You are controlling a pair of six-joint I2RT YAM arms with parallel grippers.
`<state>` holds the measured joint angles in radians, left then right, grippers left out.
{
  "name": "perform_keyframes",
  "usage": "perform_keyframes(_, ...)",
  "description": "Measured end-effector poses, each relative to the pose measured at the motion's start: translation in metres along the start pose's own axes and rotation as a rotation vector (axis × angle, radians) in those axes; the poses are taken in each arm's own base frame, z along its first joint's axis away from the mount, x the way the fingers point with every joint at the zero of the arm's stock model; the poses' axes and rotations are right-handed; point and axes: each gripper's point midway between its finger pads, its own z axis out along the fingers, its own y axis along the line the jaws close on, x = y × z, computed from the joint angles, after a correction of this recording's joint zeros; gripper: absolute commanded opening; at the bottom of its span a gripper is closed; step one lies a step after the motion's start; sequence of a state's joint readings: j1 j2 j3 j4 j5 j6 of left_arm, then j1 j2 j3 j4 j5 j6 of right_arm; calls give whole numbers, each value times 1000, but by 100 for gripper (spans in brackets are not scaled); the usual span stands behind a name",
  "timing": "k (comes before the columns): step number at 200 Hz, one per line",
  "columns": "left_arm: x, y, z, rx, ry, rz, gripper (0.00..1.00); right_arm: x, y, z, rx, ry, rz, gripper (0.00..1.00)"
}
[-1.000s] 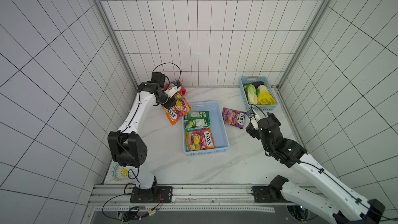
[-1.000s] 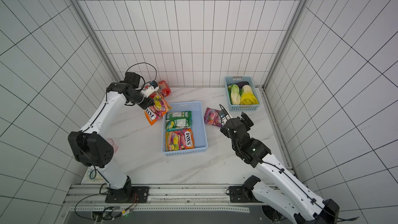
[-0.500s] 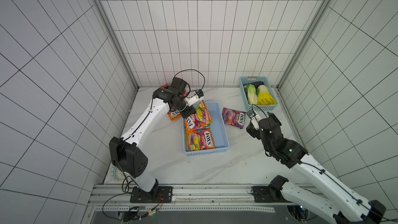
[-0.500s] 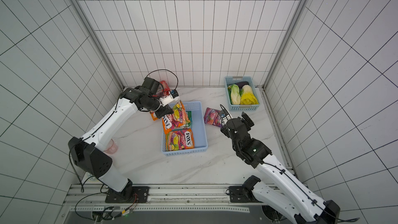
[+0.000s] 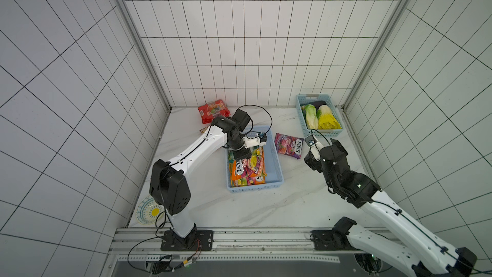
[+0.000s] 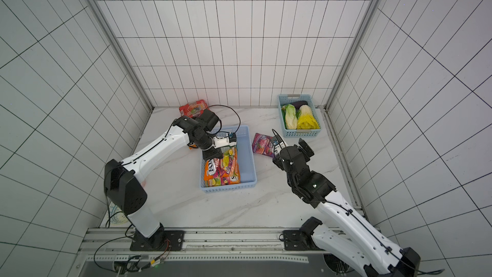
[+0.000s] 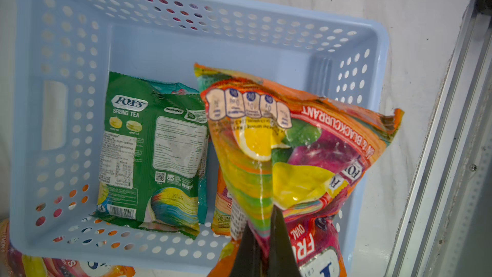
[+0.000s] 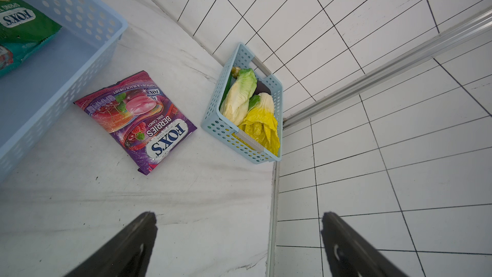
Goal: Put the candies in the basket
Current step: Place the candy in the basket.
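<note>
The pale blue basket lies mid-table. My left gripper is shut on an orange candy bag that hangs over the basket's left half. Inside lie a green bag and another orange bag. A purple bag lies on the table right of the basket. A red bag sits at the back wall. My right gripper is open and empty beside the purple bag.
A smaller blue basket with leafy vegetables stands in the back right corner. One more candy bag lies on the table against the large basket's outer wall. A patterned plate sits at the front left. Tiled walls close three sides.
My left arm swung from the back left to over the basket, carrying the orange bag. The green bag is now covered in the top views. The right arm barely moved.
</note>
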<state>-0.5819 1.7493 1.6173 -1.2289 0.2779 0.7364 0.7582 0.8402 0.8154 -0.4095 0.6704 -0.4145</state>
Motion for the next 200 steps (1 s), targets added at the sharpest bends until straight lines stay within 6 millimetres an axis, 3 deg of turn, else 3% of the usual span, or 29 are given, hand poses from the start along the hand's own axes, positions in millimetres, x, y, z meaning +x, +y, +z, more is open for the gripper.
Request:
perform_keyframes(61, 17, 8, 49, 21, 81, 19, 0, 0, 0, 0, 0, 0, 0, 99)
perform_keyframes(92, 32, 3, 64, 40, 115, 9, 0, 0, 0, 0, -1, 0, 0, 99)
perform_keyframes(110, 38, 0, 70, 46, 123, -2, 29, 0, 0, 0, 0, 0, 1, 99)
perform_keyframes(122, 39, 0, 73, 43, 122, -24, 41, 0, 0, 0, 0, 0, 1, 99)
perform_keyframes(161, 35, 5, 61, -21, 85, -56, 61, 0, 0, 0, -1, 0, 1, 99)
perform_keyframes(200, 14, 14, 15, -160, -33, -81, 69, 1, -1, 1, 2, 3, 10, 99)
